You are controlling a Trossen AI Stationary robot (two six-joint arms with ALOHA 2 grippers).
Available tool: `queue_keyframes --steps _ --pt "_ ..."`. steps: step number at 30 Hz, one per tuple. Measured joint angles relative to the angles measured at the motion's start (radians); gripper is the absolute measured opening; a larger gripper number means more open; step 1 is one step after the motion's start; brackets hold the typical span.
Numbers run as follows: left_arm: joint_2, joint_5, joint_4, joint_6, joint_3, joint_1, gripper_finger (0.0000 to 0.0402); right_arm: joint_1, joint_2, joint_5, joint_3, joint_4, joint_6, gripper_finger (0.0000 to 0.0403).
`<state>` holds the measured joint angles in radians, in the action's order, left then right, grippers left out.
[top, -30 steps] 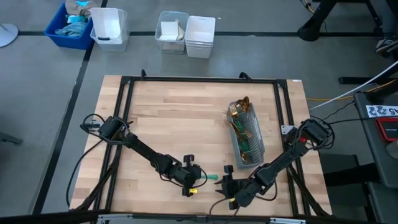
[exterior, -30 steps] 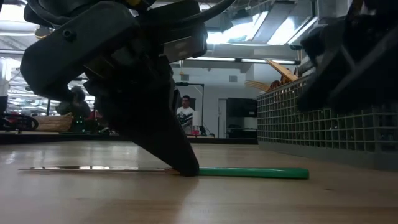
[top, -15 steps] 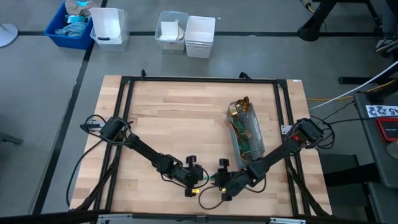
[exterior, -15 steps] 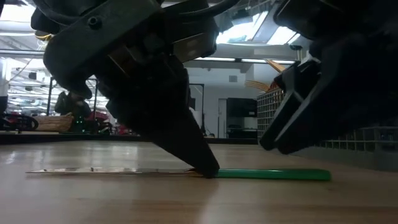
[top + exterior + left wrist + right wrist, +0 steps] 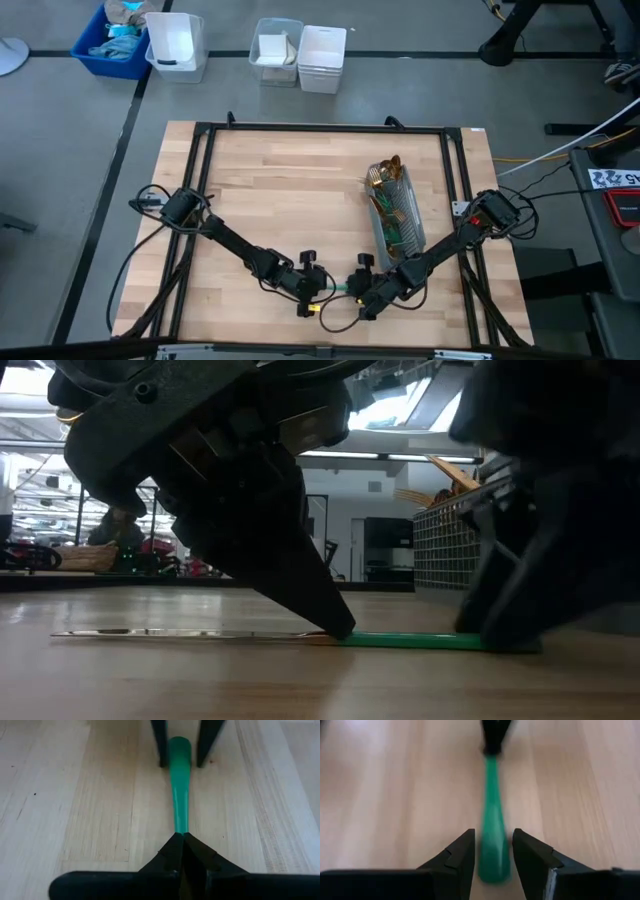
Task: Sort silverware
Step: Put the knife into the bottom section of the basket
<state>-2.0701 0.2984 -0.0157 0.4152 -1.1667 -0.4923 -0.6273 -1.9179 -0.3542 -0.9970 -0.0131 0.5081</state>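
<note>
Our two arms, the left arm (image 5: 225,240) and the right arm (image 5: 450,250), are slim, dark and jointed, each trailing black cables from its base. Our fingers (image 5: 462,857) are matte black wedges tapering to narrow tips.

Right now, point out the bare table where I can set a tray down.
Free: the wide bare wood between the table's far edge and the two arms, left of the mesh caddy. Crowded: the near edge, where the left gripper is shut on the green-handled knife and the open right gripper straddles the handle's other end.
</note>
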Motion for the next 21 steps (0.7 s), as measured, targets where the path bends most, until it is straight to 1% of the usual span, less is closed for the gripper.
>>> queue_keyframes --steps 5,11,15,21 --pt "0.000 0.000 -0.020 -0.005 0.001 0.000 0.0009 0.000 0.002 0.000 -0.003 -0.063 0.066 0.0131" --pt "-0.002 -0.001 -0.026 -0.028 0.001 0.000 0.0030 0.006 0.002 0.015 -0.002 -0.067 0.064 0.0131" --pt "-0.001 -0.002 -0.027 -0.027 0.002 0.000 0.0045 0.014 0.005 0.057 -0.003 -0.076 0.064 0.0131" --pt "-0.001 -0.003 -0.044 -0.037 0.002 0.000 0.0050 0.014 0.005 0.078 -0.003 -0.081 0.064 0.0131"
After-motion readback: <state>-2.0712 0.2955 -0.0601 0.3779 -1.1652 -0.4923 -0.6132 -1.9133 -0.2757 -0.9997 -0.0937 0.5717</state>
